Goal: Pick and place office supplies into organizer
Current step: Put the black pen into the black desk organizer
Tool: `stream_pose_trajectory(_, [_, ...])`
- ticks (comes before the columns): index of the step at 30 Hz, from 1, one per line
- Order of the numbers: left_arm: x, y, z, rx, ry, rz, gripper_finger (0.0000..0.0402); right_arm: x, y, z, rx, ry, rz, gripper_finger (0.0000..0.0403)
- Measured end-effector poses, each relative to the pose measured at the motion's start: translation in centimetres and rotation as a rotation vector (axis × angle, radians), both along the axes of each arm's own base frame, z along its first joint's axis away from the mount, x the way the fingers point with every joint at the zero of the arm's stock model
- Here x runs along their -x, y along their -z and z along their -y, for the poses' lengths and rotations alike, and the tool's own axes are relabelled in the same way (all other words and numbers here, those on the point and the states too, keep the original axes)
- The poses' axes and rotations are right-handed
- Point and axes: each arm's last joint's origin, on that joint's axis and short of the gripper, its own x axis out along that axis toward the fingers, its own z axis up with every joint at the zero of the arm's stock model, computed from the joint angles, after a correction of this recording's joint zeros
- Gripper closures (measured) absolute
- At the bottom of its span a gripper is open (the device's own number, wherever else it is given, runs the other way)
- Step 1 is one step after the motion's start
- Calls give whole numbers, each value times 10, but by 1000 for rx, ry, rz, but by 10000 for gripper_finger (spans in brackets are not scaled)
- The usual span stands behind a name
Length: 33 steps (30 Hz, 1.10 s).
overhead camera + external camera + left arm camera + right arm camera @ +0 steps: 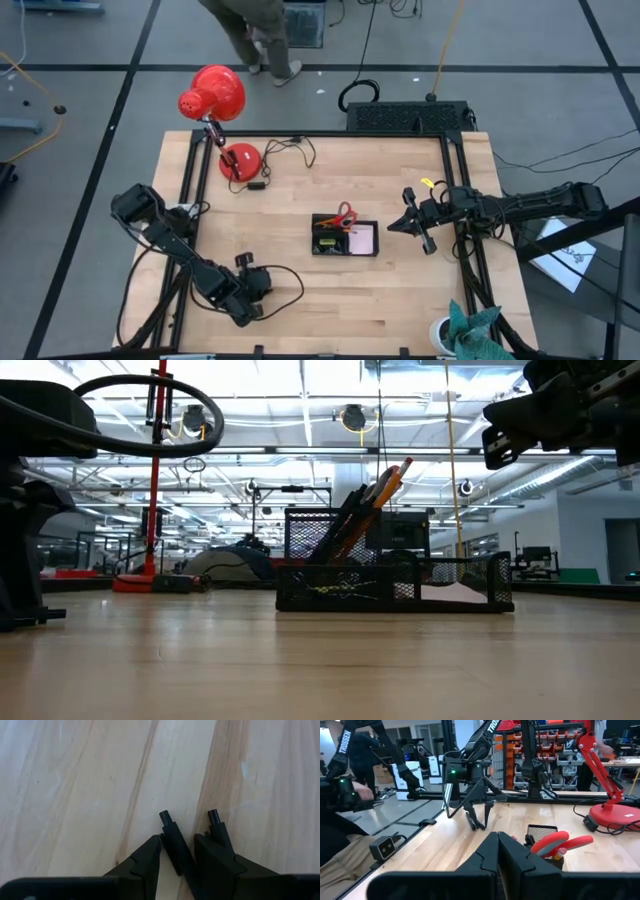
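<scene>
**So, organizer's loaded and both arms are off it**

Basically the organizer [345, 238] sits around the middle of the table [300, 300], a bit toward the right edge. From above you get the red-handled scissors [343, 214] poking out of its rear compartment and the pink sticky-note pad [362, 240] lying flat in the right one. The low view adds what the top-down hides: black pens [345, 520] and orange pencils [385, 485] leaning upright in the mesh.

Right gripper [392, 227] hovers just beside the organizer toward the right edge, fingers pressed together, holding nothing. Left gripper [268, 312] is near the front edge, jaws partly apart over black pens on the table, per its wrist view. Red desk lamp [222, 125] stands by the back-left corner.
</scene>
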Motion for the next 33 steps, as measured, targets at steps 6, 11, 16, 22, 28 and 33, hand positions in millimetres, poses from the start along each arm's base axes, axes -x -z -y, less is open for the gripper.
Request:
stream_pose_trajectory(6, [0, 0, 2, 5, -8, 23, 290, 0, 0, 0, -1, -1, 0, 403])
stream_pose_trajectory(11, [-2, 0, 3, 13, -8, 37, 354, 0, 0, 0, -1, -1, 0, 403])
stream_pose_trajectory(16, [-5, 0, 5, -11, 9, 115, 383, 0, 0, 0, -1, -2, 0, 403])
stream_pose_trajectory(22, [-12, -6, 5, -135, 92, 274, 349, 0, 0, 0, -1, -2, 0, 403])
stream_pose_trajectory(28, [-29, -14, -6, -330, 84, 421, 355, 0, 0, 0, -1, -2, 0, 403])
stream_pose_trajectory(33, [-57, -25, -23, -415, 110, 499, 374, 0, 0, 0, -1, -2, 3, 403])
